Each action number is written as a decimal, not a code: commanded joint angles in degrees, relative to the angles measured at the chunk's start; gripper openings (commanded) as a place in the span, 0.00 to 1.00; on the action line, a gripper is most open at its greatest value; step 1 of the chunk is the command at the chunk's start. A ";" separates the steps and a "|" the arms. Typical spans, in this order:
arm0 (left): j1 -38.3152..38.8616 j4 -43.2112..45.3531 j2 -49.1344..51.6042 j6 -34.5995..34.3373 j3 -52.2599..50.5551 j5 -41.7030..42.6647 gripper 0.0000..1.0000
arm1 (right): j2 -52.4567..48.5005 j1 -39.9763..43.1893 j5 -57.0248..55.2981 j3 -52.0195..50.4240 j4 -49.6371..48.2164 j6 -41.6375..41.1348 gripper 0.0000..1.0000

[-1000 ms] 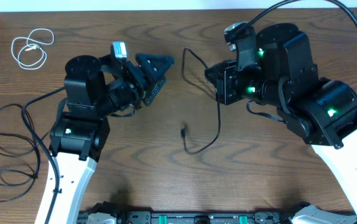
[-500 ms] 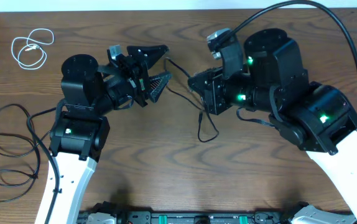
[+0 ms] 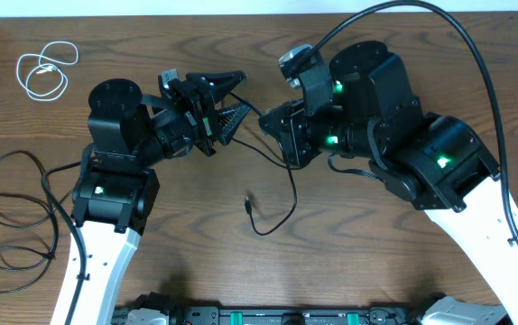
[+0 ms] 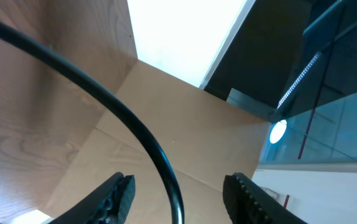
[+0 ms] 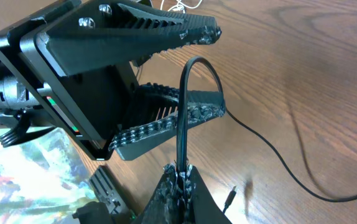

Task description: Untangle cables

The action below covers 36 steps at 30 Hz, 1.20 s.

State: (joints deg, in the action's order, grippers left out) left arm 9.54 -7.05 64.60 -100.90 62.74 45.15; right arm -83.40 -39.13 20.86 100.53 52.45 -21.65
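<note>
Between the two arms, above the middle of the brown wood-grain surface [image 3: 196, 244], the thin black cable [image 5: 180, 124] hangs pinched in the right end effector [image 5: 180, 177], whose fingers are pressed together on it. From that pinch it arches upward in a stiff, smooth hoop that passes through the gap of the left end effector [image 5: 216, 68]. That one's two ridged, dark plastic fingers stand apart on either side of the hoop without visibly touching it. Below, the rest of the cord hangs in the air in a loose open curve. It ends in a small straight plug [image 3: 247, 202] that hangs free, crossing nothing.

Judged from this, the job looks well advanced. The short white cable [image 3: 46, 70] lies by itself in small neat coils at the far left corner, well apart from everything else, and the held cord shows no knots. Slack black loops [image 3: 35, 158] sprawl at the left edge; whether they are another cord or arm wiring cannot be told. What seems left is laying the held cord out separately.
</note>
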 commanded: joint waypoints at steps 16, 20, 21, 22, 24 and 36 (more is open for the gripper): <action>-0.15 0.28 -0.28 -0.35 1.03 0.68 0.30 | 0.22 -0.28 -2.51 0.17 -1.44 1.11 0.01; -0.15 0.28 -0.28 -0.35 1.03 0.68 0.25 | 0.22 -0.28 -2.51 0.17 -1.42 1.11 0.01; -0.15 0.28 -0.28 -0.35 1.03 0.68 0.25 | 0.22 -0.28 -2.49 0.17 -1.44 1.09 0.01; -0.15 0.28 -0.28 -0.35 1.03 0.63 0.24 | 0.22 -0.28 -2.51 0.17 -1.44 1.09 0.01; -0.17 0.26 -0.28 -0.35 1.03 0.44 0.22 | 0.22 -0.31 -2.51 0.17 -1.44 1.09 0.01; -0.26 0.28 -0.26 -0.35 1.03 0.24 0.08 | 0.22 -0.31 -1.62 0.17 -1.42 0.87 0.01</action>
State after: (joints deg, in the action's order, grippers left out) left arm 9.52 -7.03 64.60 -101.80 62.74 45.08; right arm -83.42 -39.13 18.65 100.53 51.33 -21.63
